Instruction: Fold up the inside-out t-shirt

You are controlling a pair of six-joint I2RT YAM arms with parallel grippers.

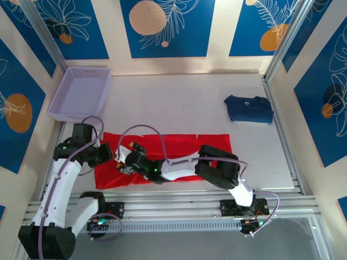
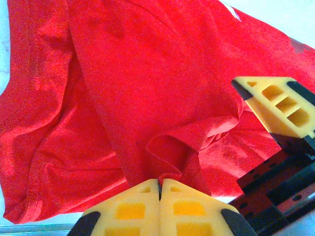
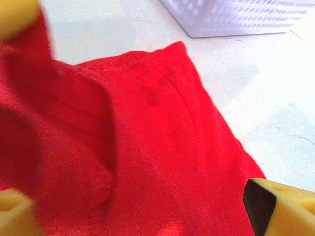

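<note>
The red t-shirt [image 1: 179,149] lies stretched along the near tabletop [image 1: 179,103], my left gripper [image 2: 159,184] clamped shut on a raised fold at its left end, right gripper [image 1: 123,162] wide open and empty just beside it, so I'd grab a clean edge there before pulling.

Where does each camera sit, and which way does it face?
Top external: above and behind, looking down on the table; left arm and right arm show.
Left wrist: facing along its left fingers, shut on the t-shirt.
Right wrist: looking between open right fingers, over the t-shirt toward the basket.
Shared: top and right wrist show the basket.
</note>
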